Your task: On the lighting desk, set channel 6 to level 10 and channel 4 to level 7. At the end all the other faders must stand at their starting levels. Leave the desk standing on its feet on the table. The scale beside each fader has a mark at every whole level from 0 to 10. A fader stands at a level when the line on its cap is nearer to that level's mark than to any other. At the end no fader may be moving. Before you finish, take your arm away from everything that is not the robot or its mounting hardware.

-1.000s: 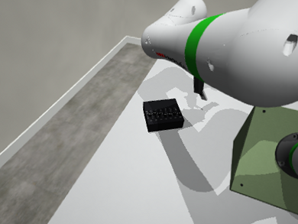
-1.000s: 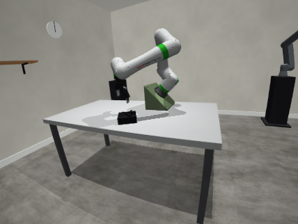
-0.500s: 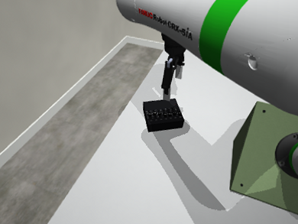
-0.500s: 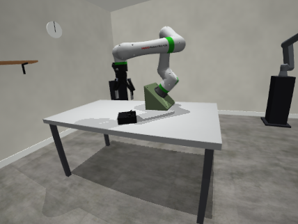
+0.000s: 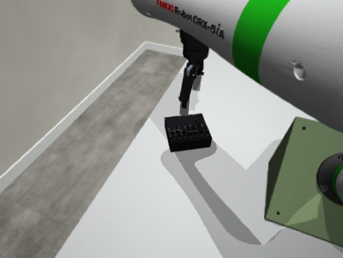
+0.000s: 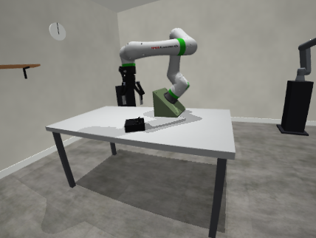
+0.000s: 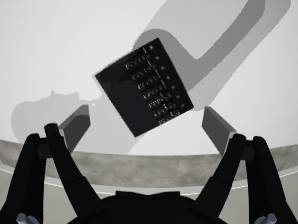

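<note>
a white counter (image 6: 199, 140) on dark legs carries the black lighting desk (image 6: 134, 125) near its middle, standing flat, and well apart behind it the green wedge pedestal (image 6: 159, 105) of the arm.

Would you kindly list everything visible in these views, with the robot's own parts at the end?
lighting desk: one, black, on the table toward its left half, standing on its base.
table: one, white top with dark grey legs, mid-room.
wall clock: one, white, high on the left wall.
shelf: one, brown on a black bracket, left wall.
black pedestal: one, on the floor at right, carrying a grey arm.
dark cabinet: one, black, behind the table by the far wall.
mount: one, olive green wedge, on the table behind the desk.
arm: one, white with green bands, reaching left over the table.
gripper: one, black, fingers wide open, empty, above the desk.
</note>
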Available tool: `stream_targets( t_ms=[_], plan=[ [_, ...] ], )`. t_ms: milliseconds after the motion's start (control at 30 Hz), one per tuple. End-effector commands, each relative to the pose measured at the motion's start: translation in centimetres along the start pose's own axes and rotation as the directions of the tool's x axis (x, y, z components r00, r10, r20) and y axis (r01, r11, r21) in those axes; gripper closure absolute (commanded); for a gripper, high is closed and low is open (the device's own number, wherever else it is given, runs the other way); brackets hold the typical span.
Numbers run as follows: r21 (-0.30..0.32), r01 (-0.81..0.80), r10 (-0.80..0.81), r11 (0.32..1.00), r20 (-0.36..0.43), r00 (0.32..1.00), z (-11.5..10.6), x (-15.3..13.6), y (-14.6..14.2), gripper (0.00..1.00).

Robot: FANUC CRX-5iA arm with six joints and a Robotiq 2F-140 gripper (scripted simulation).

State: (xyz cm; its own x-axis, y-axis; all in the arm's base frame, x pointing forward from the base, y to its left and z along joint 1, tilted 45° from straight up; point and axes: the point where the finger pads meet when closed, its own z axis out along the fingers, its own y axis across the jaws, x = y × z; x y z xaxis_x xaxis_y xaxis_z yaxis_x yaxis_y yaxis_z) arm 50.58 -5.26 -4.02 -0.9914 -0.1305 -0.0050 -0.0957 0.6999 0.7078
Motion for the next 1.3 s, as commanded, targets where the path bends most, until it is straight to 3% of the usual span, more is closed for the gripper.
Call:
stream_targets(
  t_ms=[0, 167, 300, 433, 533, 600, 633, 833, 1100, 1167, 1200, 1267],
  plan=[
    [0.000, 0.000, 0.000, 1.000, 0.000, 1.000, 0.0, 0.0, 0.0, 0.00],
    [-0.002, 0.039, -0.039, 0.999, -0.001, 0.999, 0.1, 0.1, 0.2, 0.00],
    [-0.011, 0.187, -0.187, 0.982, -0.003, 0.982, 0.5, 0.4, 0.9, 0.00],
    [-0.028, 0.432, -0.432, 0.901, 0.000, 0.902, 1.3, 1.1, 2.2, 0.00],
    [-0.037, 0.547, -0.548, 0.836, 0.003, 0.837, 2.0, 1.9, 3.4, 0.00],
    [-0.037, 0.547, -0.548, 0.836, 0.003, 0.837, 2.0, 1.9, 3.4, 0.00],
    [-0.045, 0.657, -0.658, 0.752, 0.008, 0.753, 2.3, 2.1, 3.9, 0.00],
    [-0.059, 0.830, -0.830, 0.555, 0.023, 0.557, 3.9, 3.9, 6.7, 0.00],
    [-0.067, 0.975, -0.975, 0.212, 0.058, 0.216, 5.3, 5.5, 9.1, 0.00],
    [-0.067, 0.975, -0.975, 0.212, 0.058, 0.216, 5.3, 5.5, 9.1, 0.00],
    [-0.063, 0.995, -0.994, 0.076, 0.072, 0.081, 5.4, 5.6, 9.2, 0.00],
    [-0.059, 0.998, -0.997, -0.001, 0.080, 0.004, 5.5, 5.8, 9.4, 0.00]
  ],
)
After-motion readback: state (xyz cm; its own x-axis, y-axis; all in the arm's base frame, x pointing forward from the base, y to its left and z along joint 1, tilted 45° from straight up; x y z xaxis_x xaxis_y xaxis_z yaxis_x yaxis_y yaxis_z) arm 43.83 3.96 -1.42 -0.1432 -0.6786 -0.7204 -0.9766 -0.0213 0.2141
